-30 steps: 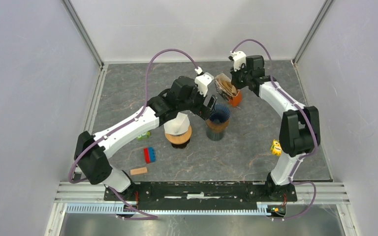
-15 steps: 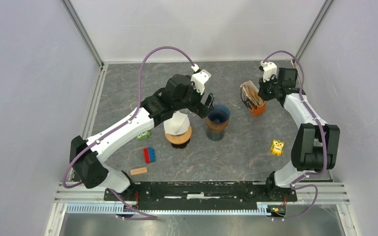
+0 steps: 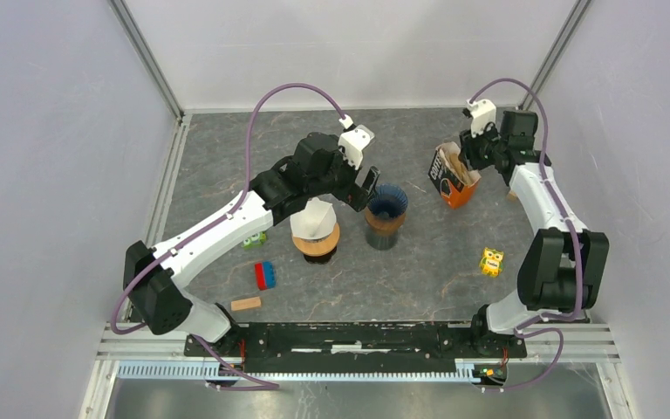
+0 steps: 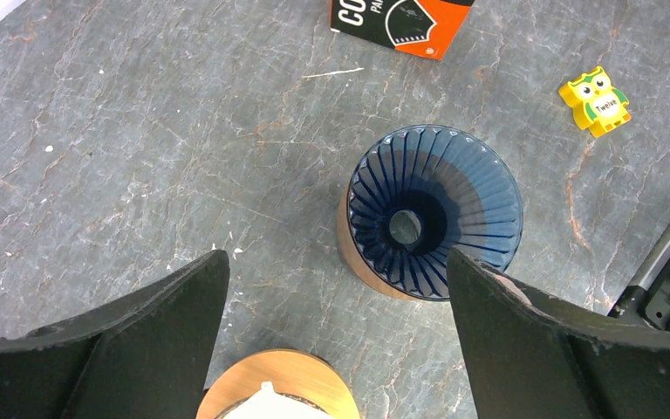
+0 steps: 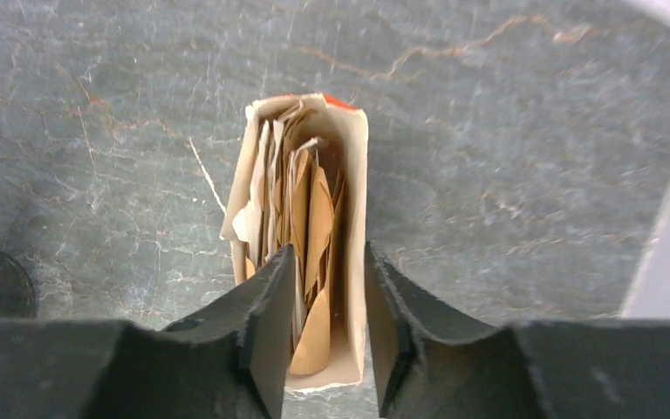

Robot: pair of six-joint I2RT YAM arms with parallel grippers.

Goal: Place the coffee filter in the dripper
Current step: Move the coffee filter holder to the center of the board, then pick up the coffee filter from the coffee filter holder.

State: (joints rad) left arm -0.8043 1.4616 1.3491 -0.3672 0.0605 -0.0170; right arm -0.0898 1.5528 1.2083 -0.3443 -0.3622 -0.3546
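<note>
Left claw (image 4: 336, 262) hangs wide open over the empty dripper (image 4: 432, 209). Farther back, the right claw (image 5: 330, 336) has carried the box (image 5: 353, 175) right, away from the dripper. Its fingers (image 5: 262, 349) sit close on the box edge; pinching or not, I cannot tell. Filters (image 5: 314, 218) are in the box.

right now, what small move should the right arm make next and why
Probably pinch one brown filter with the right gripper and lift it from the box: its fingers sit at the box's open top, and the blue dripper is empty.
</note>
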